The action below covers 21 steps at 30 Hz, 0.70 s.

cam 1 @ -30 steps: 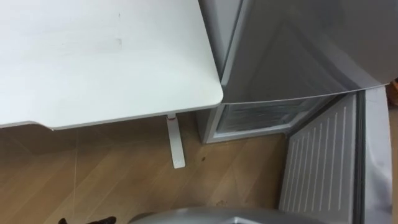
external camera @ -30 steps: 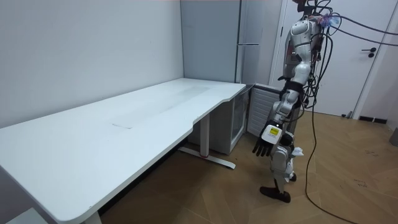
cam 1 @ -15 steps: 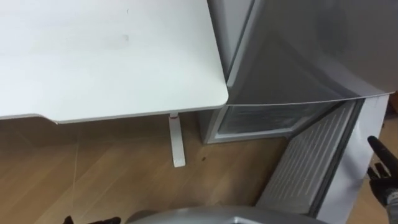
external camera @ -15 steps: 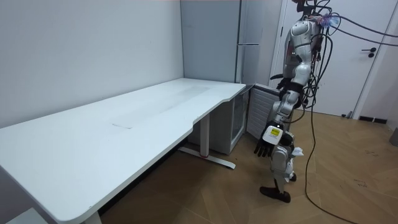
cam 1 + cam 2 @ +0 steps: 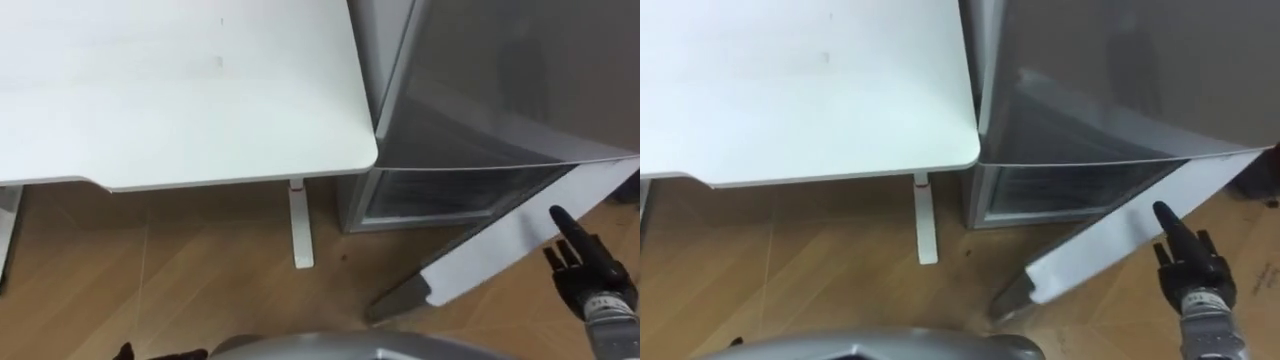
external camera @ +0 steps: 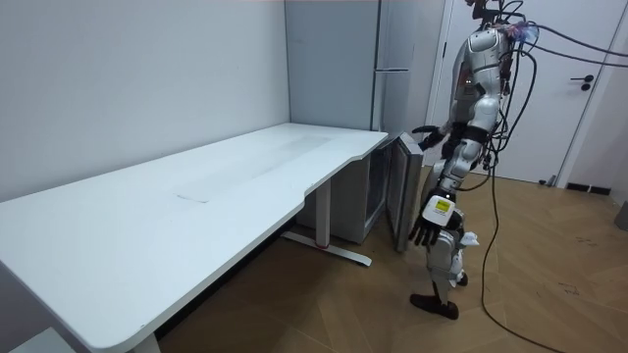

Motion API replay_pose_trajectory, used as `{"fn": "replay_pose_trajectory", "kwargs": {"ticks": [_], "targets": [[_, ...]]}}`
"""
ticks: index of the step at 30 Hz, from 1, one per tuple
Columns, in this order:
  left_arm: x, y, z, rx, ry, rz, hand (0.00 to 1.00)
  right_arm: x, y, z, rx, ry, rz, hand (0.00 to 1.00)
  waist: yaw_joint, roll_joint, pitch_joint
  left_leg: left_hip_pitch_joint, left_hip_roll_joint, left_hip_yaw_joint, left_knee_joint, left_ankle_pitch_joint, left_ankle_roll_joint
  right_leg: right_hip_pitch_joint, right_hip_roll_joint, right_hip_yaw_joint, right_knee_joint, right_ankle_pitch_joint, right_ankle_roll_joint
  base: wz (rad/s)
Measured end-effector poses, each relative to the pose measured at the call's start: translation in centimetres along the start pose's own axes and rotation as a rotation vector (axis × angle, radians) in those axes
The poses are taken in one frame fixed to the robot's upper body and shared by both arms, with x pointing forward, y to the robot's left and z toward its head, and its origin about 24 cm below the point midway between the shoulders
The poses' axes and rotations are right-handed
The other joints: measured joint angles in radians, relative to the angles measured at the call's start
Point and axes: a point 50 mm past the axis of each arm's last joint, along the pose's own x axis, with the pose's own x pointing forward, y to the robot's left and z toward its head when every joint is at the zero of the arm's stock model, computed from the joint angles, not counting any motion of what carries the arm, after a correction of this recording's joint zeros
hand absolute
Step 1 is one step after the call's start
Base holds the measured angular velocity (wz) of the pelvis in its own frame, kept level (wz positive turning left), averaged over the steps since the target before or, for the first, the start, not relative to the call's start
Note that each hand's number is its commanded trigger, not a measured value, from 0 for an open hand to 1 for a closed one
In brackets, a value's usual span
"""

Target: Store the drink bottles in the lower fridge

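Standing on a wooden floor (image 5: pixel 200 270) by the corner of a white desk (image 5: pixel 180 100), robot faces a tall grey fridge (image 5: pixel 500 70) set against the desk's end.

- Lower fridge compartment (image 5: pixel 450 190): at floor level under the grey upper door; its opening shows a dark, glassy drawer front in a pale frame, and what is on the shelves cannot be made out.
- Lower fridge door (image 5: pixel 500 245): white, part-open, angled out from the cabinet toward the robot; in the room view it stands roughly halfway between shut and wide open.
- Right hand (image 5: pixel 585 270): raised by the door's outer side, fingers straight and together, holding nothing, tips at the door's upper outer edge; whether they press on it cannot be told.
- Left hand (image 6: pixel 432 224): hanging low beside the thigh on the side away from the fridge, fingers loosely spread and pointing down, nothing in it.
- Desk leg (image 5: pixel 302 225): white, upright with a flat foot on the floor, just beside the fridge's base.
- White room door (image 6: pixel 574 88): closed, behind the robot at the room view's right.
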Motion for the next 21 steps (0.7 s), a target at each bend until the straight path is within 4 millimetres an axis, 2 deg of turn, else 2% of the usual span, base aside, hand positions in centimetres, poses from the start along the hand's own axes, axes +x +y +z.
{"fn": "replay_pose_trajectory", "kwargs": {"ticks": [4, 10, 15, 17, 18, 19, 21], "targets": [[0.0, -0.2, -0.1, -0.004, 0.005, 0.0, 0.0, 0.3, 1.0, -0.8, -0.009, 0.027, 0.03, 0.0, 0.003, -0.001, 0.0003, -0.012, -0.003, -0.015, 0.009, 0.0, 0.0, 0.001, -0.001, -0.012, -0.002, 0.0, 0.0, 0.13], [-0.1, -0.6, -0.3, 0.006, 0.008, -0.005, 0.0, 0.6, 2.0, -1.3, -0.039, 0.049, 0.071, 0.0, 0.028, -0.001, 0.0003, -0.032, -0.012, -0.048, 0.027, 0.0, 0.0, 0.009, -0.004, -0.044, -0.025, -0.002, 0.001, 0.18], [0.0, -0.6, -0.2, 0.017, 0.002, 0.01, 0.0, 1.2, 3.9, -1.6, -0.09, 0.07, 0.125, 0.0, 0.052, -0.009, 0.0006, -0.042, -0.02, -0.074, 0.032, 0.0, 0.001, 0.022, -0.008, -0.072, -0.031, -0.003, 0.003, 0.15], [0.0, -0.3, 0.0, 0.02, -0.002, 0.015, 0.0, 1.2, 3.8, -1.7, -0.108, 0.077, 0.111, 0.0, 0.05, -0.013, 0.0033, -0.045, -0.021, -0.08, 0.037, 0.001, 0.001, 0.022, -0.009, -0.084, -0.028, -0.003, 0.003, 0.14], [0.0, -0.3, -0.1, 0.02, 0.001, 0.02, 0.0, 1.3, 4.1, -1.7, -0.132, 0.081, 0.116, 0.0, 0.052, -0.02, 0.0087, -0.045, -0.02, -0.08, 0.037, 0.001, 0.001, 0.023, -0.009, -0.084, -0.027, -0.003, 0.003, 0.04], [0.0, -0.2, -0.1, 0.02, 0.002, 0.021, 0.0, 1.4, 4.2, -1.7, -0.138, 0.084, 0.114, 0.0, 0.053, -0.021, 0.0109, -0.047, -0.02, -0.081, 0.037, 0.0, 0.001, 0.023, -0.009, -0.085, -0.025, -0.003, 0.003, 0.0], [0.0, -0.3, -0.5, 0.021, 0.02, 0.02, 0.0, 1.5, 4.4, -1.7, -0.14, 0.086, 0.096, 0.0, 0.059, -0.02, 0.013, -0.048, -0.02, -0.08, 0.038, 0.0, 0.001, 0.023, -0.01, -0.086, -0.02, -0.003, 0.003, 0.0]]}}
